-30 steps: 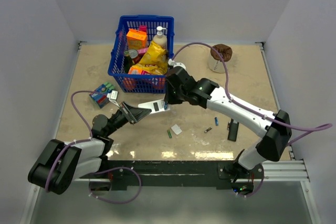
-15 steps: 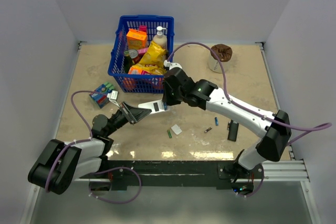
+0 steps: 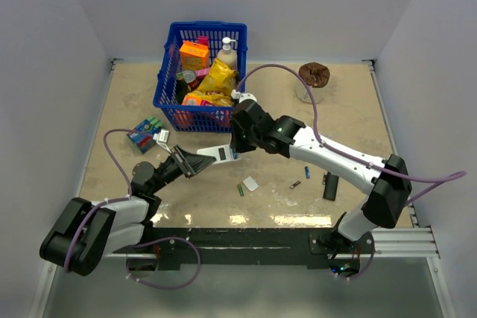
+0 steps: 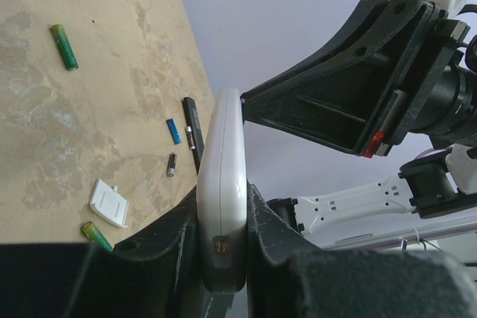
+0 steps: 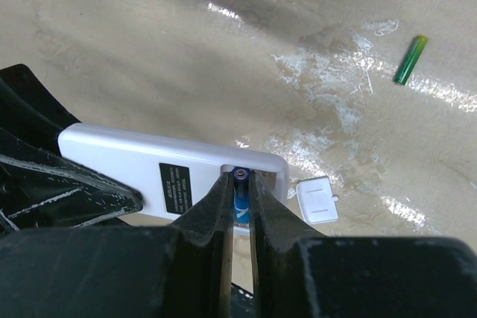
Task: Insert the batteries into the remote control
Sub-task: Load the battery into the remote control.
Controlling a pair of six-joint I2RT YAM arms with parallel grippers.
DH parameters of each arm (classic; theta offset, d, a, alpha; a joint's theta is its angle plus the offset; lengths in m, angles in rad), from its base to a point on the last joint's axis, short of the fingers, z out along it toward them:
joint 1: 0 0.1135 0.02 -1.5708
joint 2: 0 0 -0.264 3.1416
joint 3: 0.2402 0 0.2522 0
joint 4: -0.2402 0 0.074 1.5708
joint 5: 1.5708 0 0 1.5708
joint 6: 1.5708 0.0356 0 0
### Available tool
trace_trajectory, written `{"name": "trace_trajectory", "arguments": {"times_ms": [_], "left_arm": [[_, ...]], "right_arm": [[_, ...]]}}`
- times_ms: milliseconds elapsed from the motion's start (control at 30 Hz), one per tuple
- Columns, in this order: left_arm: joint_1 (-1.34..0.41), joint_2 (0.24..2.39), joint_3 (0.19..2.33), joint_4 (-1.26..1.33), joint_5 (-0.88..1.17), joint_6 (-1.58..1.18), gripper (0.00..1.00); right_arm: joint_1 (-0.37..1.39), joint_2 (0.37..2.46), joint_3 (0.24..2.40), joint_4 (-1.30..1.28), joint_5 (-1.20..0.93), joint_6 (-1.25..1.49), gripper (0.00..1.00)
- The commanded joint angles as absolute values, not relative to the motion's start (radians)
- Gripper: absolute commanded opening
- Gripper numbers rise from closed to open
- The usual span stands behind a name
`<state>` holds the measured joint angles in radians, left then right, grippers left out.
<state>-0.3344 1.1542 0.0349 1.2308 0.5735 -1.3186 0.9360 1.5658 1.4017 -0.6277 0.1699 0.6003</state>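
The white remote control (image 3: 217,153) is held above the table, and my left gripper (image 4: 222,258) is shut on its near end, one finger against each flat side (image 4: 220,191). Its back shows a dark label and an open compartment (image 5: 149,165). My right gripper (image 5: 238,184) is shut on a blue battery (image 5: 240,197), whose tip sits in that compartment at the remote's end. In the top view the right gripper (image 3: 234,151) meets the remote's right end. Loose batteries lie on the table: green (image 3: 241,191), dark (image 3: 296,184) and blue (image 3: 306,172).
A small white cover piece (image 3: 250,183) lies below the remote. A slim black remote (image 3: 329,184) lies to the right. A blue basket (image 3: 165,72) of groceries stands at the back, a battery pack (image 3: 145,134) at left and a brown object (image 3: 314,74) at the back right.
My right gripper has shifted a little left and down onto the remote's end and its jaws have narrowed on the blue battery. The left arm has barely moved.
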Motion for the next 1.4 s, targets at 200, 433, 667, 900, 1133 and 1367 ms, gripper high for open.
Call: {"name": "trace_trajectory", "arguments": {"times_ms": [200, 433, 667, 900, 1133, 1367], "left_arm": [[-0.331, 1.114, -0.092, 1.898, 0.543, -1.289, 0.00], [-0.331, 1.098, -0.087, 1.898, 0.558, -1.284, 0.00], [-0.333, 1.083, -0.084, 1.898, 0.580, -1.284, 0.00], [-0.334, 1.071, -0.084, 1.898, 0.586, -1.282, 0.00], [-0.334, 1.068, -0.101, 1.896, 0.586, -1.279, 0.00], [-0.334, 1.088, -0.124, 1.896, 0.572, -1.275, 0.00]], "right_arm": [[0.954, 1.540, 1.261, -0.584, 0.045, 0.726, 0.01], [0.933, 1.545, 1.232, -0.572, 0.005, 0.742, 0.11], [0.881, 1.508, 1.192, -0.522, -0.080, 0.764, 0.27], [0.870, 1.503, 1.187, -0.517, -0.130, 0.762, 0.35], [0.865, 1.473, 1.204, -0.522, -0.114, 0.747, 0.36], [0.865, 1.439, 1.302, -0.635, -0.035, 0.669, 0.40]]}}
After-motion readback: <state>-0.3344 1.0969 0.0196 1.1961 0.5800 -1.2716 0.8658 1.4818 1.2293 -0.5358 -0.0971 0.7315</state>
